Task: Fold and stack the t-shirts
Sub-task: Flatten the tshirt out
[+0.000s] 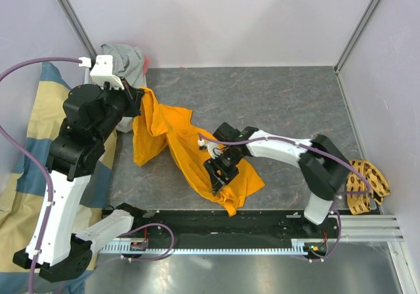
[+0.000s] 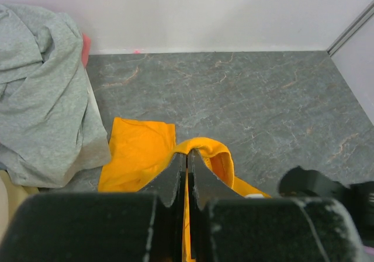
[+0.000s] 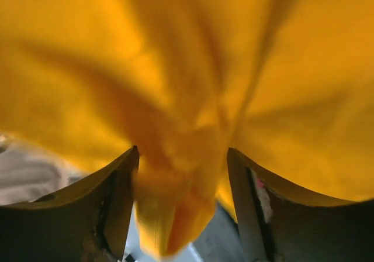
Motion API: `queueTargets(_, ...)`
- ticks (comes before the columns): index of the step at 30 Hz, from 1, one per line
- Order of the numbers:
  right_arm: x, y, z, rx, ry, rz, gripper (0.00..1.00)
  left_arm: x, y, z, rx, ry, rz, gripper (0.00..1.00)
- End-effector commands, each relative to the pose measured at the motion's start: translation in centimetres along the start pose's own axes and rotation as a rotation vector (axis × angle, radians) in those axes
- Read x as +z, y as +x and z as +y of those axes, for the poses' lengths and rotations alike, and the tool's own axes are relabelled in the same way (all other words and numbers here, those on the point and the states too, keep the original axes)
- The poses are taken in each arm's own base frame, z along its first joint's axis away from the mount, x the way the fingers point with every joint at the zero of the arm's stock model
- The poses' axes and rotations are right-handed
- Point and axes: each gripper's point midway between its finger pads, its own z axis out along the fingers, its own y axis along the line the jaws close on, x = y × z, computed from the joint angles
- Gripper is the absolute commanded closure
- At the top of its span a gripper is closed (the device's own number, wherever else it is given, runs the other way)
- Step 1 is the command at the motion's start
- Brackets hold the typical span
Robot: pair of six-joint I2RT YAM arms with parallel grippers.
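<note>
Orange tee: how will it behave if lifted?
Likely floppy: the orange t-shirt drapes in loose folds from the left end effector. Probably light, since that small pinch holds an edge up. Likely to bunch when dragged; it lies crumpled on the table.

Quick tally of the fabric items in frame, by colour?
orange t-shirt: 1
grey t-shirt: 1
cream-and-blue cloth: 1
tan woven piece: 1
Total: 4
Not counted: pink sliver behind the grey one, too hidden to identify.
</note>
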Motion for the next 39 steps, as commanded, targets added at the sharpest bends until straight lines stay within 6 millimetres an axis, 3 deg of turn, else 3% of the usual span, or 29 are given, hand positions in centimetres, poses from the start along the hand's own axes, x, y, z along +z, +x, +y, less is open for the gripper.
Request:
queueTargets(1,0.6,-5.3,-3.6,-0.048,0.174,-0.087,0.29,0.1,-0.7,-0.5,-0.036,0.024,-0.034,0.98)
queueTargets(3,0.1,-6.7,-5.5,-0.002,0.309,-0.137,0.25,0.0,-0.6,-0.7,-0.038,0.034,-0.033,0.98)
queueTargets(10,-4.2,-9.9,-6.9,0.087,0.530,-0.389,0.13,-0.2,-0.2,-0.7,-0.038,0.044,-0.033,0.98)
queueTargets(15,-7.5,-9.3,-8.4,0.148,0.734,-0.474,0.10,-0.1,-0.2,-0.9,-0.038,0.055,-0.035,0.98)
queueTargets(19,-9.5,-7.9,-8.0,0.139,0.871,-0.471,0.10,0.1,0.0,-1.1,-0.038,0.064,-0.031,0.98)
queueTargets(23,-9.6,-5.4,-7.6,0.111,1.026,-0.397,0.11,0.1,0.1,-1.1,-0.038,0.067,-0.031,0.98)
queueTargets(29,-8.0,-3.0,-6.8,0.087,1.158,-0.335,0.13,0.2,0.7,-1.1,-0.034,0.071,-0.023,0.98)
queueTargets(39,-6.5,-1.2,-8.2,0.090,1.216,-0.303,0.27,0.3,0.9,-1.0,-0.026,0.071,-0.017,0.98)
